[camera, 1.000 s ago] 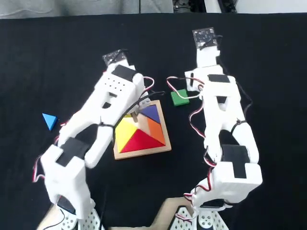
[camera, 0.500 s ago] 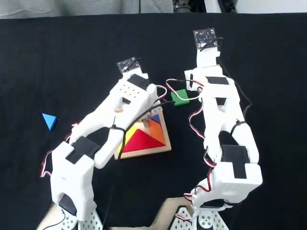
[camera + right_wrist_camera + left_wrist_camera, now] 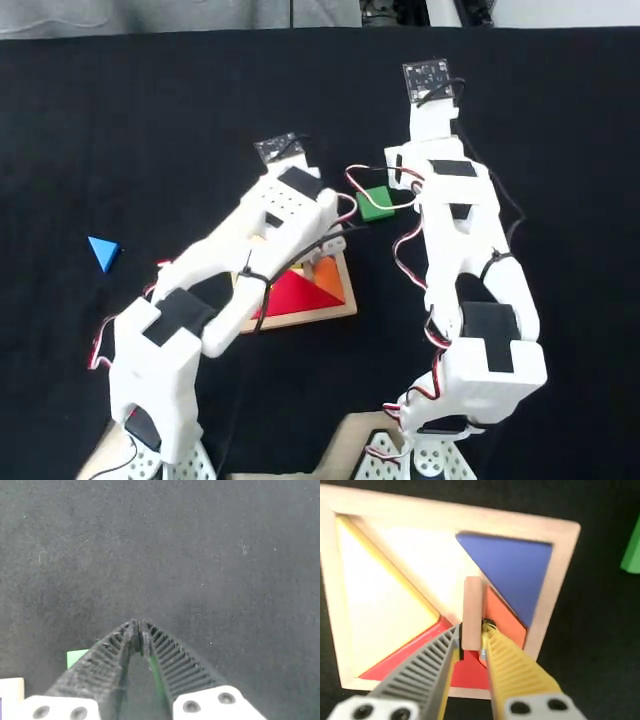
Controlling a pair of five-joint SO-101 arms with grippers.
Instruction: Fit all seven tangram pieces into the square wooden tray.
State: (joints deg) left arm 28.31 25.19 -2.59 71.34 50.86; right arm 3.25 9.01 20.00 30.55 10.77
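Observation:
My left gripper [image 3: 470, 630] is shut on a pale pink piece [image 3: 472, 610], held on edge just above the square wooden tray [image 3: 560, 580]. In the tray lie a yellow triangle [image 3: 380, 610], a red triangle [image 3: 425, 650], a blue triangle [image 3: 515, 565] and an orange piece [image 3: 502, 615]; bare wood [image 3: 430, 555] shows between yellow and blue. From above, the left gripper [image 3: 330, 243] hangs over the tray's [image 3: 300, 318] far right part. A green square [image 3: 376, 203] lies just beyond the tray. My right gripper [image 3: 137, 635] is shut and empty, with the green square [image 3: 77, 656] beside it.
A small blue triangle [image 3: 103, 251] lies alone far left on the black cloth. The right arm [image 3: 440, 180] stands along the right side, close to the green square. A wire loops between the two arms above the green square.
The left arm has swung to the right across the tray, carrying the pink piece toward the orange piece. The right arm has stayed put.

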